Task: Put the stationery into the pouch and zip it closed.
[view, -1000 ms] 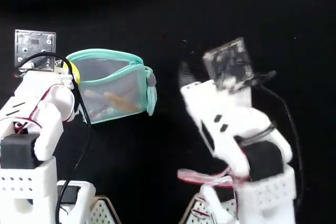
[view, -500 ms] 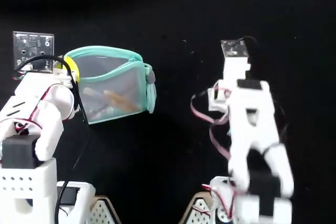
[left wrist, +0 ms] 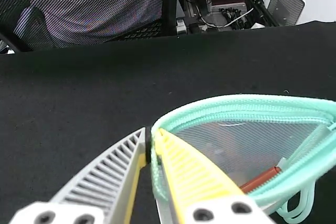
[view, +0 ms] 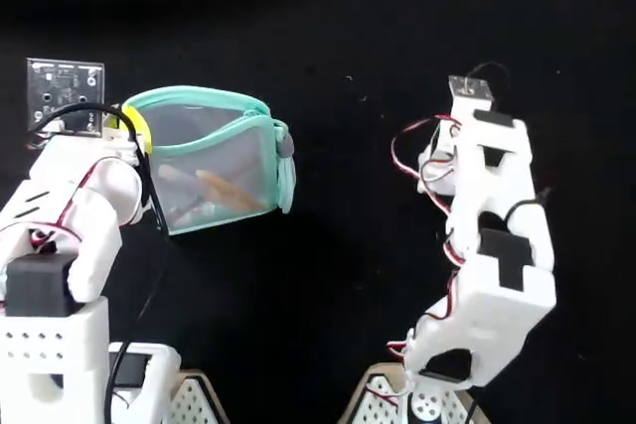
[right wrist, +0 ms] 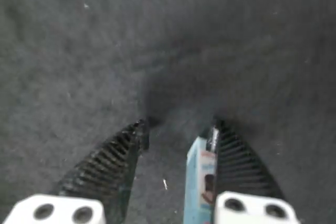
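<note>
Farthest left, the left gripper (left wrist: 149,139) has its fingers pressed together on the teal zip rim of the pouch (left wrist: 247,132), pinching one end of the mouth. In the high view, that gripper (view: 136,132) holds the pouch (view: 214,161) at its near end, and the rest of the pouch stretches away from the fingers across the black bench (view: 348,27). The mouth gapes open, the zip not drawn. Through the mesh wall, beyond the fingertips, an orange-red stationery piece (left wrist: 261,178) lies inside; from above it (view: 229,191) shows slanted in the lower half of the pouch. A grey zip pull (view: 286,149) and a teal loop sit at the end farthest from the fingers.

Well apart to the right, the right gripper (right wrist: 178,129) points down at the bench (right wrist: 157,35) with its dark fingers spread. A light-blue flat piece (right wrist: 199,179) lies against the inner face of one finger, apart from the other; I cannot tell what it is.
</note>
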### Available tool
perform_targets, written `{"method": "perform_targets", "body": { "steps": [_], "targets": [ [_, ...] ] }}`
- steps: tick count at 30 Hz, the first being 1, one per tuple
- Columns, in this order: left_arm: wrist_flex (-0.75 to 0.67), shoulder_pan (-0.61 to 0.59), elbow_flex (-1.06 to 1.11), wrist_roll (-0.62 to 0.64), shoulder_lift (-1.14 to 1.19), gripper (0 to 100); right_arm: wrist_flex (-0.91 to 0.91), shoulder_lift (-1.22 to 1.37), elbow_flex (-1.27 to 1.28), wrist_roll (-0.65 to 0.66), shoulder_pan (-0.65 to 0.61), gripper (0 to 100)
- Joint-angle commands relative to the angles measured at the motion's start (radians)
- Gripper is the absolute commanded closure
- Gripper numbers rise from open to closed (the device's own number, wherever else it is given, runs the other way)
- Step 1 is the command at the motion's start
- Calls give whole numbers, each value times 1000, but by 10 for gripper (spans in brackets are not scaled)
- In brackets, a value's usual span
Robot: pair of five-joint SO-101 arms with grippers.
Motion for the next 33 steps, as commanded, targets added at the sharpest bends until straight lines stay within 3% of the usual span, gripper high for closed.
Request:
{"method": "perform_targets", "body": {
  "steps": [1,4,12,23,27,33],
  "targets": [
    [15,7,191,-12,28,970,18,25,-12,-11,2,925],
    [12,8,189,-11,28,970,20,24,-7,-11,2,988],
    [12,8,189,-8,29,970,25,-1,-5,-60,-31,986],
    [15,8,188,-6,29,970,-164,-407,323,-60,-107,985],
    [17,7,186,-6,29,970,-89,-484,349,-46,-101,980],
    [17,7,185,-8,29,970,38,-478,306,-9,-101,787]
  ]
}}
